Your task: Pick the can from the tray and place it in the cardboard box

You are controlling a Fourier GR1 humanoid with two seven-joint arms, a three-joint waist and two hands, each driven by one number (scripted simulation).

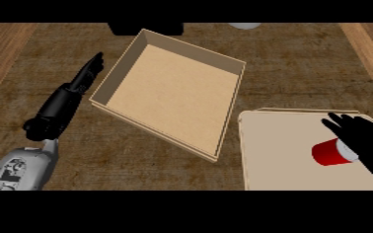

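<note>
Can [332, 153] seemingly touching right hand [355, 131].

A kitchen counter is showing here: a dark, mottled brown worktop [291, 69] is spreading around the cardboard box [171, 96], with pale wooden strips [15, 39] running along both sides beyond it.

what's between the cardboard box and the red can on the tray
In the head view, only a narrow strip of bare counter and then bare tray surface lie between the cardboard box and the can.
</note>
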